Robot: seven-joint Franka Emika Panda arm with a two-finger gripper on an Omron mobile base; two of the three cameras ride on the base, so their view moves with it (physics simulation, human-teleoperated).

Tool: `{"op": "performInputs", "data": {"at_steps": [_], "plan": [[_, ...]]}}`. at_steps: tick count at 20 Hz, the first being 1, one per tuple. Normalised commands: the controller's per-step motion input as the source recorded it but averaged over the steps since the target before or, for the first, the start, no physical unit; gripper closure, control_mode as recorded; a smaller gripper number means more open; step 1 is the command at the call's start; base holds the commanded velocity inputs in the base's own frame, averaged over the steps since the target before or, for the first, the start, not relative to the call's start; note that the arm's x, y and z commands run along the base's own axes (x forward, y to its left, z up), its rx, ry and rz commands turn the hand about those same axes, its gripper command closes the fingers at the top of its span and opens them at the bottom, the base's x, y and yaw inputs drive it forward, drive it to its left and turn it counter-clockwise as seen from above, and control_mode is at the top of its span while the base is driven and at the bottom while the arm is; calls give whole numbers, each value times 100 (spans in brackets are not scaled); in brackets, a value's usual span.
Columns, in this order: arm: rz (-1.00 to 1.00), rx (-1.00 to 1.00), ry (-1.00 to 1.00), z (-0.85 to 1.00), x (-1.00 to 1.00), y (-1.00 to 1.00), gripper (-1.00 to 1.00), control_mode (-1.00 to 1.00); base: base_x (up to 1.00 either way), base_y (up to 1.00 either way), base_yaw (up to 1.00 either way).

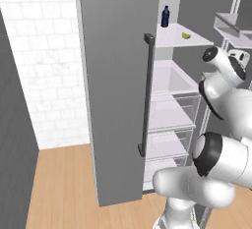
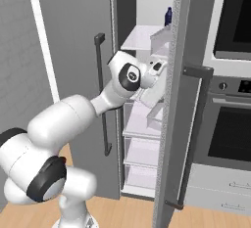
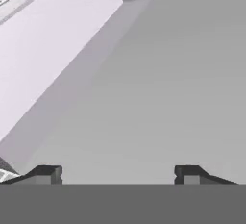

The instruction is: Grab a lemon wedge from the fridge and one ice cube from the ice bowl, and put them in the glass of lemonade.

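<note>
The fridge (image 1: 118, 90) stands open, its white shelves showing between the two doors. On the upper shelf lies the lemon wedge (image 1: 186, 36), small and yellow-green, to the right of a dark blue bottle (image 1: 165, 16). My arm reaches into the fridge below that shelf, with the wrist (image 2: 130, 75) just past the left door and the hand going behind the right door's edge (image 2: 180, 100). In the hand view my gripper (image 3: 118, 175) is open, fingertips (image 3: 48, 174) wide apart with nothing between them, facing a grey inner wall and a white shelf. The ice bowl and the glass of lemonade are out of view.
The left door's long dark handle (image 1: 147, 95) hangs close to my arm. A black oven column (image 2: 230, 129) stands right of the fridge. Clear drawers (image 1: 172, 144) fill the fridge's lower part. A white brick wall (image 1: 44, 61) and wood floor (image 1: 64, 184) lie to the left.
</note>
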Motion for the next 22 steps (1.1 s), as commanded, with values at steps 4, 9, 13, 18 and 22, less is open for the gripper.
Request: {"op": "performInputs", "data": {"at_steps": [4,9,13,18,22], "plan": [[-13,0,4,-11,-56,-100,-100,-100,0,0,0],[3,-4,-30,28,-90,39,-100,-100,0,0,0],[6,-1,-53,28,-85,100,-100,-100,0,0,0],[0,19,-70,10,-93,100,-100,-100,0,0,0],[-5,33,-61,0,-67,100,-100,-100,0,0,0]]}}
